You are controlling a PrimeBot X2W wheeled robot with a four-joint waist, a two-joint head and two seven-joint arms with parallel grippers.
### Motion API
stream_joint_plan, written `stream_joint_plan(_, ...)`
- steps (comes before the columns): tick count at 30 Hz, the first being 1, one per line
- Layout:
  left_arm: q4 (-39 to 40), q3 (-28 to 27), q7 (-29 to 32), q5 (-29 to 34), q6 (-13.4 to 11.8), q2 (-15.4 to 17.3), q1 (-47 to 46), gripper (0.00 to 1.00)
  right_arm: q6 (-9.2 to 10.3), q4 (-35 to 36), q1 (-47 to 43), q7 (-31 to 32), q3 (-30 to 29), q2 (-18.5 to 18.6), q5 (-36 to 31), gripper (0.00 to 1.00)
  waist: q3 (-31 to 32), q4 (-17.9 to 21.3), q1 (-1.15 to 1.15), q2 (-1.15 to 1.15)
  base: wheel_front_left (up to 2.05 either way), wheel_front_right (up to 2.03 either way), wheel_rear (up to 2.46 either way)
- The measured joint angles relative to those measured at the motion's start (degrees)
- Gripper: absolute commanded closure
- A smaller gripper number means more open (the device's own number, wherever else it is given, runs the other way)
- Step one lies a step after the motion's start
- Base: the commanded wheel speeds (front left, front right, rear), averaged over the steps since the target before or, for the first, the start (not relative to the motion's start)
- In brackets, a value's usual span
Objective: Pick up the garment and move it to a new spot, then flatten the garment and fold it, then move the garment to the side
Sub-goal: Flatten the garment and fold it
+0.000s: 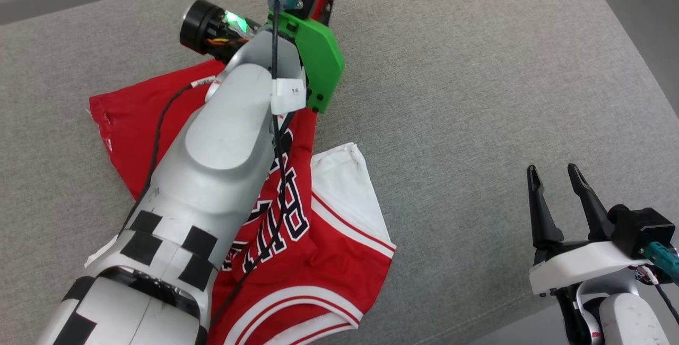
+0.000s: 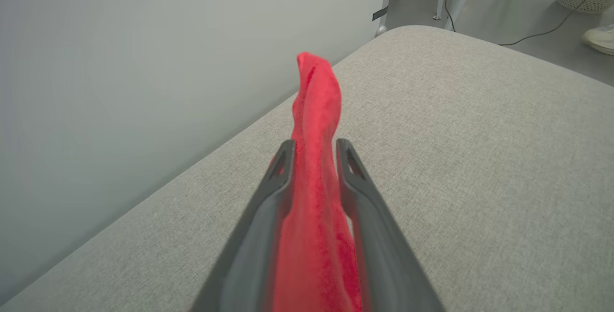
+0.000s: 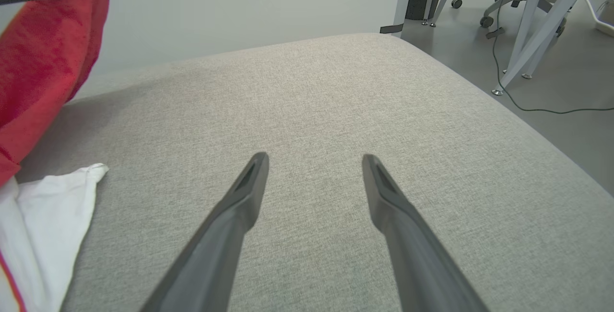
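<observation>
I have the left gripper letting go of a red fold of the Bulls jersey, raised above the grey cushion. The rest lies crumpled on the cushion's near-left part. My right gripper hangs released over the cushion's near-right edge. I judge this is the flattening step. Next I need to release the jersey and spread it flat on the cushion.
</observation>
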State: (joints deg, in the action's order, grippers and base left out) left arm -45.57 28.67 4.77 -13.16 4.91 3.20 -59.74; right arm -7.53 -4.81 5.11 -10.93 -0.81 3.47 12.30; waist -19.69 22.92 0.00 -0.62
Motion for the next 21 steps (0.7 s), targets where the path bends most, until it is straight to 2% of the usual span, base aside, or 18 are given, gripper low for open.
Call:
stream_joint_plan(4,-4.2,2.6,-0.1,-0.8,0.9,-0.1,0.1,0.00,0.00,-0.7,0.2,-0.1,0.0,-0.1,0.0,0.00,-0.3,-0.1,0.00,0.00,0.00,0.00,0.00)
stream_joint_plan(9,-5.6,3.9,-4.1,-3.4,1.0,-0.2,0.3,0.00,0.00,-0.9,0.8,-0.2,0.0,0.1,-0.1,0.00,0.3,-1.9,0.00,0.00,0.00,0.00,0.00)
stream_joint_plan(21,-4.9,3.4,-15.2,-8.4,0.1,0.2,2.8,0.00,0.00,1.9,0.7,2.5,-2.4,3.8,-0.5,0.00,5.2,-10.0,0.00,0.00,0.00,0.00,0.00)
